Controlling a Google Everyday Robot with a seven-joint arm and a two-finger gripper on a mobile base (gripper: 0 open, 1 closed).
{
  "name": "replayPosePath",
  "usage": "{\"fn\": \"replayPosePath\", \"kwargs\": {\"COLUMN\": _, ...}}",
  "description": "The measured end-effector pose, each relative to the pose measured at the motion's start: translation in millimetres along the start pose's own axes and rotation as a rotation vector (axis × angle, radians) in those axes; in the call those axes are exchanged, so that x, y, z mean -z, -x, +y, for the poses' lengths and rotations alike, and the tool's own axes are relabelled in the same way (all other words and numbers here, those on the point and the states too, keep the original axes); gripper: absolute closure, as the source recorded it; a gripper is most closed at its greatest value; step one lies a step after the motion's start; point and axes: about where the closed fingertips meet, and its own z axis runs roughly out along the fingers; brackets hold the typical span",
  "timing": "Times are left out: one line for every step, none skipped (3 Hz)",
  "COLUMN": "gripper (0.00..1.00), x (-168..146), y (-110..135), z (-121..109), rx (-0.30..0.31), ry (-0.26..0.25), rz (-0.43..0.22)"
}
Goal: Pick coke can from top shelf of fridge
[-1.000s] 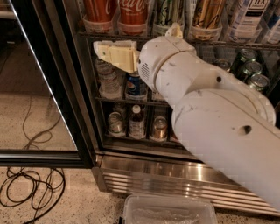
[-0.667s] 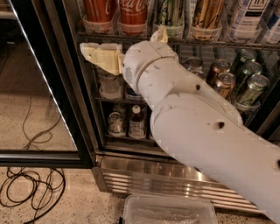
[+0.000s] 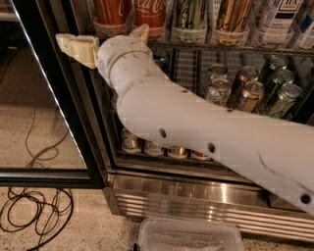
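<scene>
Two tall red Coke cans stand at the left of the top shelf [image 3: 235, 47]; the right one [image 3: 149, 11] shows white script and the left one [image 3: 112, 10] is beside it. Their tops are cut off by the frame. The fridge [image 3: 196, 196] has a black-framed glass door [image 3: 59, 122] swung open at the left. My pale gripper [image 3: 76, 48] is at the shelf's left end, just below and left of the red cans, in front of the door frame. My big white arm [image 3: 196, 122] crosses the fridge front and hides much of the middle racks.
A green-white can [image 3: 189, 12], a gold can [image 3: 233, 14] and white-blue cans [image 3: 279, 19] stand right of the Coke cans. Gold-bronze and green cans [image 3: 255, 93] lie on the middle rack, small cans [image 3: 152, 147] lower down. A clear plastic tub [image 3: 191, 238] and cables [image 3: 34, 211] are on the floor.
My arm has swung left. The gripper has moved level to the top shelf's left end.
</scene>
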Motion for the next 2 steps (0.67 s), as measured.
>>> {"fn": "replayPosePath", "kwargs": {"gripper": 0.0, "x": -25.5, "y": 5.1, "z": 19.9, "rx": 0.007, "ry": -0.072, "rz": -0.021}}
{"fn": "replayPosePath", "kwargs": {"gripper": 0.0, "x": -19.2, "y": 10.1, "z": 27.1, "rx": 0.015, "ry": -0.078, "rz": -0.027}}
